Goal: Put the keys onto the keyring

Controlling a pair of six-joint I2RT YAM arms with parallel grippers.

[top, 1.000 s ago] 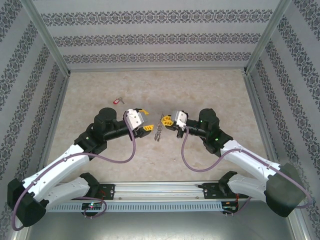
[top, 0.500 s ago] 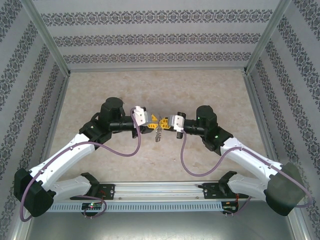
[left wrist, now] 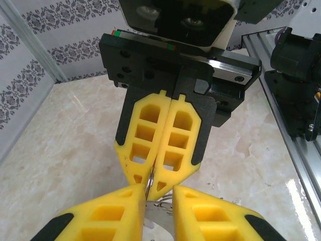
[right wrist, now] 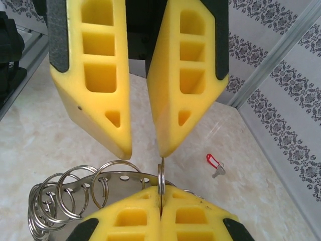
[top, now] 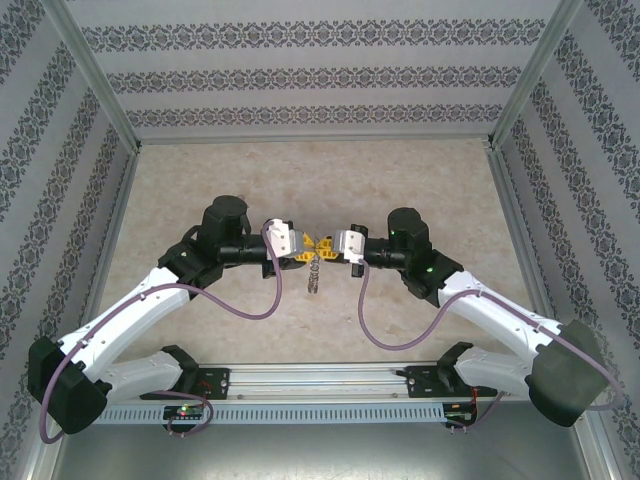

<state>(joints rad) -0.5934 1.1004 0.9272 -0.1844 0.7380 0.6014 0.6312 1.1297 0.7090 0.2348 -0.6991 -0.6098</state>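
Seen from the top external camera, the left gripper (top: pixel 311 247) and right gripper (top: pixel 326 246) meet tip to tip over the middle of the tabletop (top: pixel 430 180) with the keyring (top: pixel 315 272) dangling beneath them, whereas a second ago the left one stood clear of it. The left wrist camera shows the right's fingers pressed together on one of its rings, and the left's fingers are slightly apart. The right wrist camera shows that ring edge-on, aimed at the left's open gap but nearer one finger, and a red-headed key (right wrist: pixel 214 163) lies on the tabletop beyond the left gripper, probably the nearer arm.
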